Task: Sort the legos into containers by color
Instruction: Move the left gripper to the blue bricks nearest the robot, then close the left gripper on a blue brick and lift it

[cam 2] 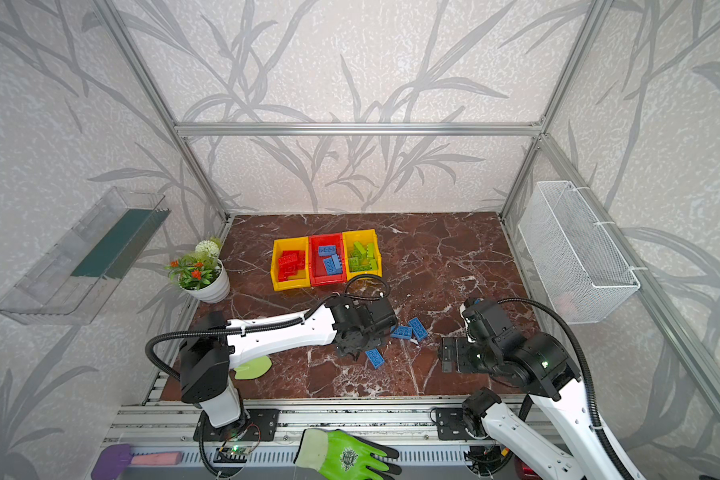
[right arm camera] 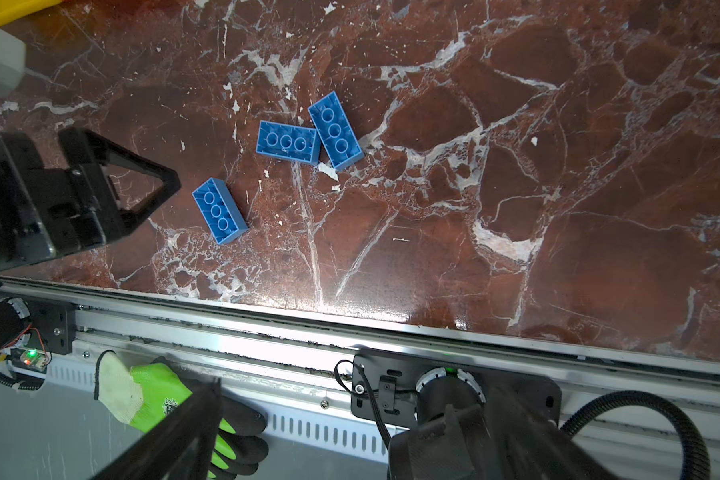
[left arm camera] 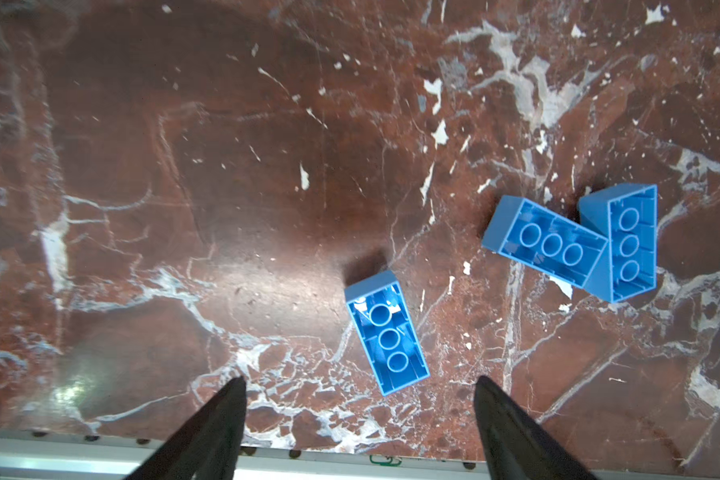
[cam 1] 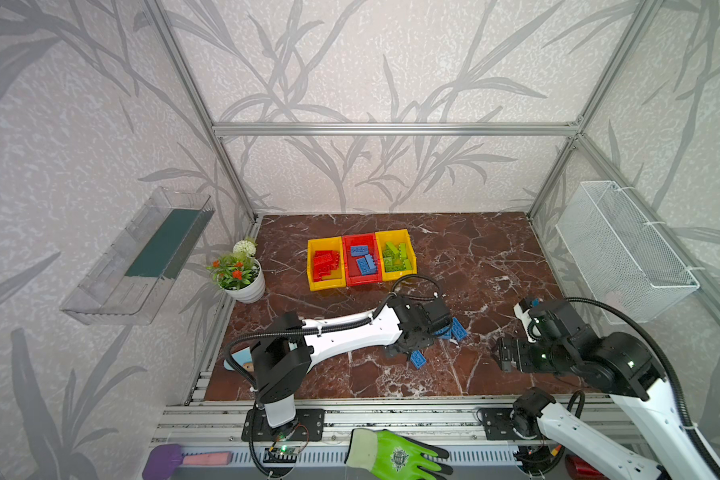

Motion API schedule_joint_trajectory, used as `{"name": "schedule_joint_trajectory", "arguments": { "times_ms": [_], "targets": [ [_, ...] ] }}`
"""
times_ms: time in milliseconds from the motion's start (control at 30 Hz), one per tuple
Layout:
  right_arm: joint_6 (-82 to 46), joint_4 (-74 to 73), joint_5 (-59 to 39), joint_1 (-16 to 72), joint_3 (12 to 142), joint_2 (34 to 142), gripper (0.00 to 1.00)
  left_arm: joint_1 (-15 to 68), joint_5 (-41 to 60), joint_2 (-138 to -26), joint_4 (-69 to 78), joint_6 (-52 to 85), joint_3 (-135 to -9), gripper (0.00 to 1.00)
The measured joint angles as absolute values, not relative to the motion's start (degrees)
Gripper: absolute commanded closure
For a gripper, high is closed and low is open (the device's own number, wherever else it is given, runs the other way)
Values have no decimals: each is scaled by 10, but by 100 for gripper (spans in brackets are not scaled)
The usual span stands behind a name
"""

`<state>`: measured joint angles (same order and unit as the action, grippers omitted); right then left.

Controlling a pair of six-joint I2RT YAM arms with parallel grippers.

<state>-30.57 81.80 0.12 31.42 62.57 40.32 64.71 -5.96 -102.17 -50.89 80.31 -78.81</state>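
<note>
Three blue legos lie hollow side up on the marble table. The nearest one point(left arm camera: 385, 332) point(cam 1: 417, 359) point(right arm camera: 219, 210) sits just ahead of my left gripper point(left arm camera: 360, 380) point(cam 1: 395, 353), which hangs open over it and holds nothing. The other two point(left arm camera: 545, 241) point(left arm camera: 630, 245) point(cam 1: 458, 328) touch each other a little further right. My right gripper point(right arm camera: 358, 390) point(cam 1: 501, 357) is open and empty, low on the right. The containers stand in a row at the back: a yellow one point(cam 1: 325, 284) with red legos, a red one point(cam 1: 362, 281) with blue, a yellow one point(cam 1: 398, 275) with green.
A potted plant point(cam 1: 242, 278) stands at the left edge. A lime green shovel point(cam 2: 252, 368) lies under the left arm. A green glove point(cam 1: 395, 455) rests on the front rail. A wire basket point(cam 1: 624, 249) and a clear tray point(cam 1: 138, 257) hang on the side walls.
</note>
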Motion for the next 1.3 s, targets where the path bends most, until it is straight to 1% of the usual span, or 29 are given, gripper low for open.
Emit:
{"name": "schedule_joint_trajectory", "arguments": {
  "times_ms": [333, 533, 567, 600, 800, 867, 933, 967, 1300],
  "targets": [
    [-305, 844, -1, 314, 626, 357, 1, 648, -29, -1073, -461, 837, -786, 15],
    [-303, 874, -1, 314, 626, 334, 1, 648, -11, -1130, -444, 849, -787, 18],
    [-303, 878, -1, 314, 626, 332, 1, 648, -10, -1135, -444, 851, -787, 20],
    [-303, 884, -1, 314, 627, 331, 1, 648, -10, -1138, -446, 853, -788, 25],
    [-303, 896, 0, 314, 628, 319, 1, 647, -4, -1140, -449, 865, -802, 63],
    [-303, 900, 1, 314, 628, 316, 1, 645, -1, -1141, -451, 866, -802, 71],
    [-302, 903, 3, 314, 628, 315, 1, 642, 1, -1141, -455, 866, -805, 85],
    [-302, 903, 4, 314, 628, 315, 1, 641, 2, -1142, -458, 863, -807, 89],
    [-300, 894, 10, 314, 629, 329, 1, 602, 2, -1149, -513, 821, -848, 90]
  ]
}}
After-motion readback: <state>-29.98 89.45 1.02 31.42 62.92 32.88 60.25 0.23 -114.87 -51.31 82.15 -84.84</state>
